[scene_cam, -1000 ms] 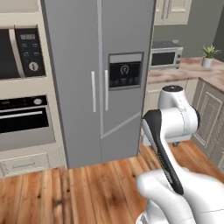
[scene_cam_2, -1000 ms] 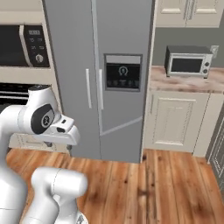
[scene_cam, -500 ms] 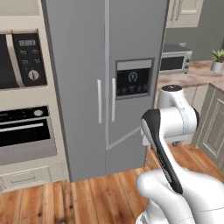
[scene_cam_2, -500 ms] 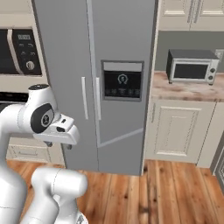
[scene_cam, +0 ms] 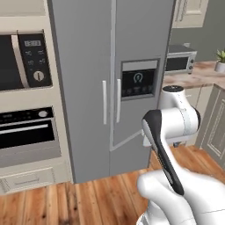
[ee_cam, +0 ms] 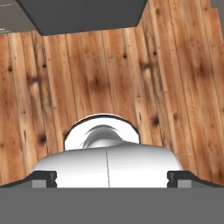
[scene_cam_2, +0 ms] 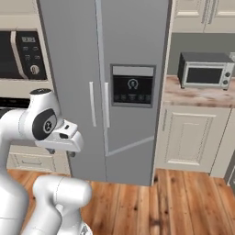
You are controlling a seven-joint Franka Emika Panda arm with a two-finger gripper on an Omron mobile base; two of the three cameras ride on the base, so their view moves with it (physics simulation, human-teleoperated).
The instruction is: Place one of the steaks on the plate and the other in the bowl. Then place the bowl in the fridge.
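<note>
The fridge (scene_cam: pixel 110 83) stands upright, long axis vertical, both doors shut, handles (scene_cam: pixel 111 101) running vertically at the centre; the tool (ee_cam: pixel 109 177) is spread wide, holding nothing

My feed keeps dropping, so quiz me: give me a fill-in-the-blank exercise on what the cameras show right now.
1. Both doors of the tall grey two-door fridge are ____.
2. The silver toaster oven sits on the counter to the fridge's ____.
3. The floor under the claw's camera is made of ____.

Missing words: shut; right; wood
</note>
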